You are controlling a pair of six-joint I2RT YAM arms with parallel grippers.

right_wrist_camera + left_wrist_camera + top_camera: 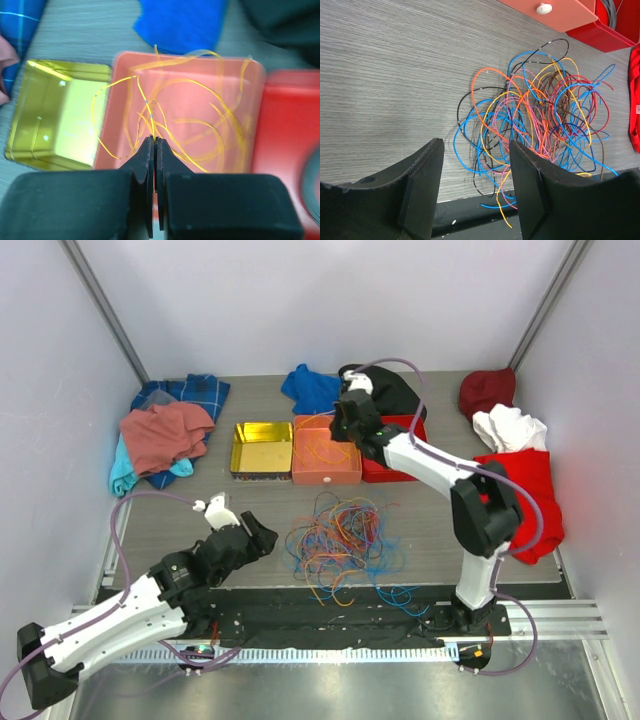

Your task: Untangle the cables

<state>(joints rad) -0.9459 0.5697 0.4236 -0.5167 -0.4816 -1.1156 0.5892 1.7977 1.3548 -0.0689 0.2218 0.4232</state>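
Grey wood-grain table (420, 520), white walls (300, 300): main bundle of cables (340, 535) lies at centre front, blue/orange/red/dark strands knotted together, w/ left gripper (475, 185) just beside its left edge, jaws apart, holding nothing. Right gripper (154, 145) hangs over the salmon box (310, 477), jaws pressed together on a yellow strand (145, 102) whose loops lie inside that box. Est. progress: early, i.e. only yellow strands and a grey cable are sorted out and most of the bundle is left to separate.
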